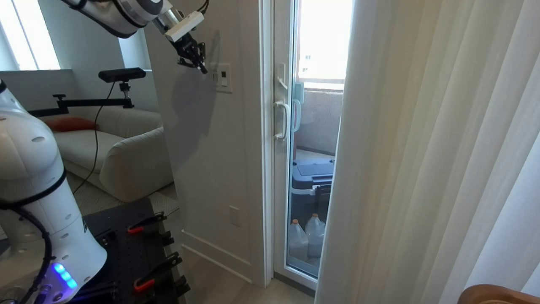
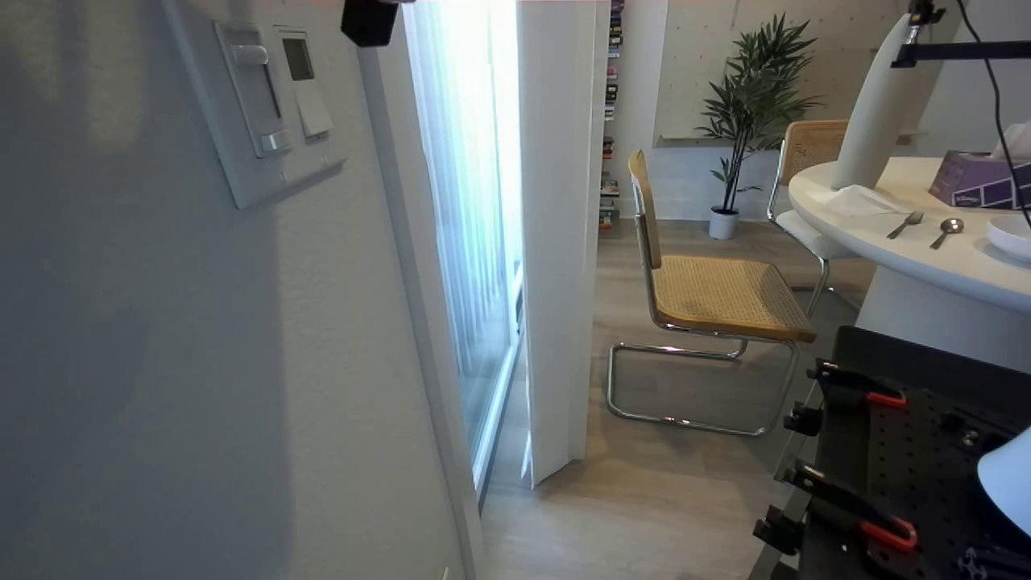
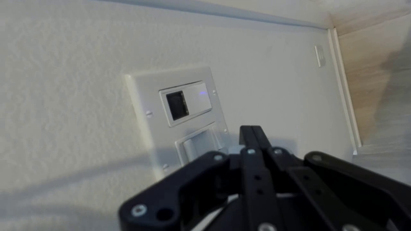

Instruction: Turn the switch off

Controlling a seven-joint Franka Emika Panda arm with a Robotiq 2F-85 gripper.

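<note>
gripper (image 3: pixel 252 129) up close in my wrist view, jaws together, covering part of switch plate (image 3: pixel 173 130); violet glint (image 3: pixel 203 92) on rocker (image 3: pixel 197 101) i can make out only here. in exterior view i get whole slider (image 2: pixel 256 89), black fingertip (image 2: pixel 370 20) apart from switch plate. pale textured wall (image 3: pixel 80 80) carries it, near glass door (image 1: pixel 282 177). exterior views only: cream sofa (image 1: pixel 135 162), cane chair (image 2: pixel 725 298), round table (image 2: pixel 926 262), potted plant (image 2: pixel 757 89).
</note>
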